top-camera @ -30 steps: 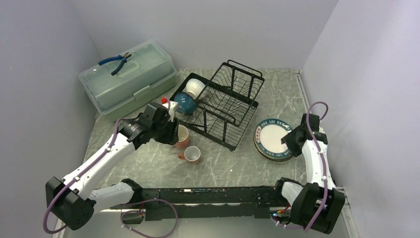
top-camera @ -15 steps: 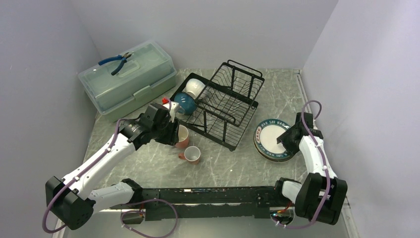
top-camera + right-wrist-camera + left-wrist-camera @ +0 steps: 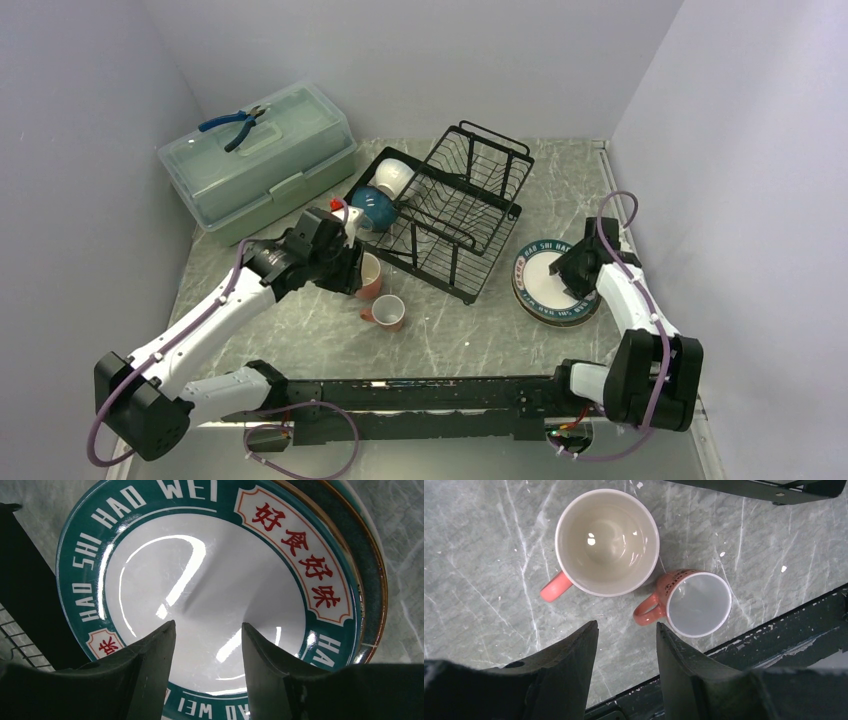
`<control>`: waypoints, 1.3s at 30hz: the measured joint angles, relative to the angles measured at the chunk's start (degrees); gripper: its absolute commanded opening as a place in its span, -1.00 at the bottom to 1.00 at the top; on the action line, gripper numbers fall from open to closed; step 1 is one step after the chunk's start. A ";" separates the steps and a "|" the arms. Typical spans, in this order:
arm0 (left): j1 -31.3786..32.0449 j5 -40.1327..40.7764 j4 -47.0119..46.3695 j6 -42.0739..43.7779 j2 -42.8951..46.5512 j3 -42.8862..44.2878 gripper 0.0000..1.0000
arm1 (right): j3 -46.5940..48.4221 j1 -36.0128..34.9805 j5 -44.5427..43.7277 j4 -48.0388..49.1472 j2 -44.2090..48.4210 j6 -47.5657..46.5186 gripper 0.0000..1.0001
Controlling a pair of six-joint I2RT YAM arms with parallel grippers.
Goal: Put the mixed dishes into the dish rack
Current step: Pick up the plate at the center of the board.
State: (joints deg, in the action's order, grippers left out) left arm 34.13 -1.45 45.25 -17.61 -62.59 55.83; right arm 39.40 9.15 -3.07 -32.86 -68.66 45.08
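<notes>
One arm has done nearly all the moving over the last second: the right gripper [image 3: 572, 272] has swung in from the outer edge of the plate stack and now hangs over the white plate with the teal lettered rim [image 3: 210, 575], which lies on top of the stack on the table [image 3: 470, 320], just to the right of the dish rack [image 3: 455, 215]. Its fingers [image 3: 150, 670] are spread, with only the plate's glossy centre showing in the gap between them and nothing held. A darker teal rim [image 3: 367, 580] shows under the top plate, so more plates wait below. The left gripper [image 3: 626, 627] has hardly shifted. It hovers, fingers apart and empty, above the two pink mugs: the larger mug [image 3: 606, 542] and the smaller mug [image 3: 698, 604] stand upright on the table close together, near the rack's front left corner. A blue bowl [image 3: 378, 205] and a white bowl [image 3: 393, 177] already sit at the rack's left end, while its upright dividers hold no plate. The right arm seems to be lining up on the top plate, but from directly above a flat plate offers no edge to pinch, so the gripper will probably need to reach the rim. Most of the loading is still undone.
</notes>
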 measured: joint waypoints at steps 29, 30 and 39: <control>6.01 0.85 0.04 0.37 -1.18 0.00 0.10 | 4.15 -0.50 -6.32 -21.49 7.04 -0.24 0.21; 6.32 1.18 0.04 0.35 -1.18 0.00 0.10 | 3.89 -0.50 -6.14 -21.29 6.78 0.00 0.21; 8.17 3.43 0.09 0.37 -1.18 0.00 0.12 | 2.51 -0.50 -5.81 -20.09 5.88 1.07 0.21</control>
State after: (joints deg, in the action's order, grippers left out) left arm 42.30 1.98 45.34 -17.23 -63.77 55.83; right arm 41.91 8.64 -8.88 -52.95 -62.78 46.15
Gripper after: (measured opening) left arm 0.558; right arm 0.604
